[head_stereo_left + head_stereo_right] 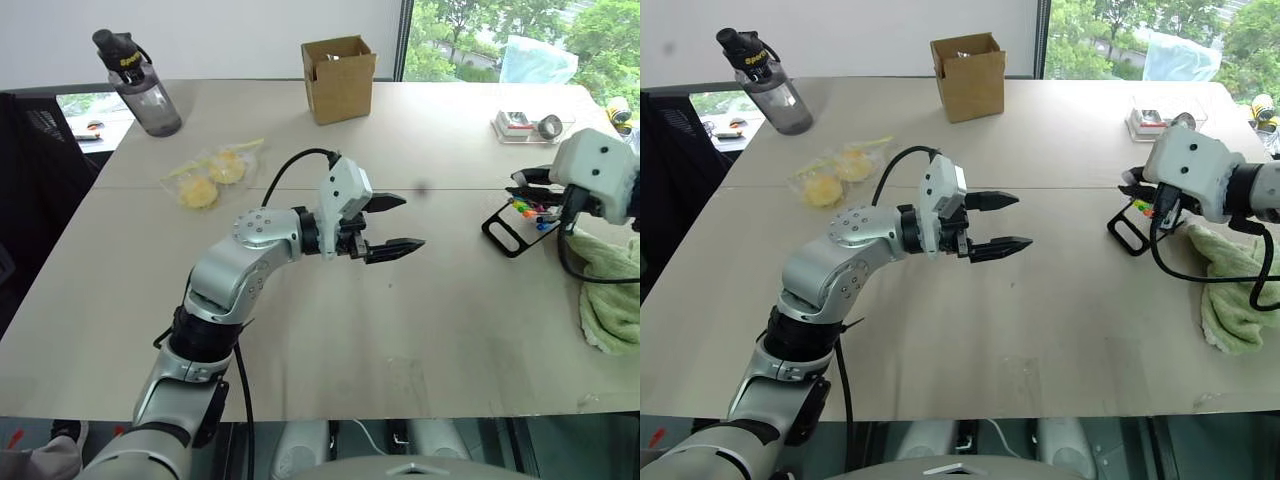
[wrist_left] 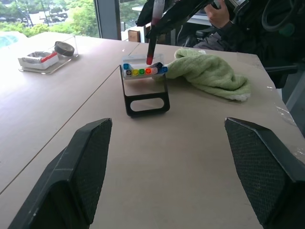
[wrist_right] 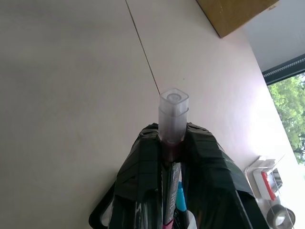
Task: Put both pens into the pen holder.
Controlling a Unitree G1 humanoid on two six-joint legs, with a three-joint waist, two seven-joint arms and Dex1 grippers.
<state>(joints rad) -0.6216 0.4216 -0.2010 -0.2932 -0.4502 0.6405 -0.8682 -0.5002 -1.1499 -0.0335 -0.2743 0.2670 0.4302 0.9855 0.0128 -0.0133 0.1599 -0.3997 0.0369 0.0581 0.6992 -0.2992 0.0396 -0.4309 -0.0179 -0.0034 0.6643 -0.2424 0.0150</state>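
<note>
My right gripper [image 2: 159,21] is shut on a dark pen [image 2: 151,43] with a magenta end, held upright with that end just above the pen holder [image 2: 145,102]. The pen's pale cap [image 3: 173,107] sticks out past the black fingers [image 3: 143,162]. The holder is a flat black case with a loop handle [image 1: 503,229] at the table's right side, and it has a row of coloured marker ends in it. A light-blue pen end [image 2: 164,69] lies among them. My left gripper [image 1: 412,222] hangs open and empty over the middle of the table, pointing toward the holder.
A green towel [image 1: 610,290] lies right beside the holder. At the back are a brown cardboard box [image 1: 338,78], a water bottle [image 1: 140,85] and a clear tray [image 1: 525,125]. A bag of yellow items [image 1: 210,178] lies left of centre. A person [image 2: 224,14] sits beyond the table.
</note>
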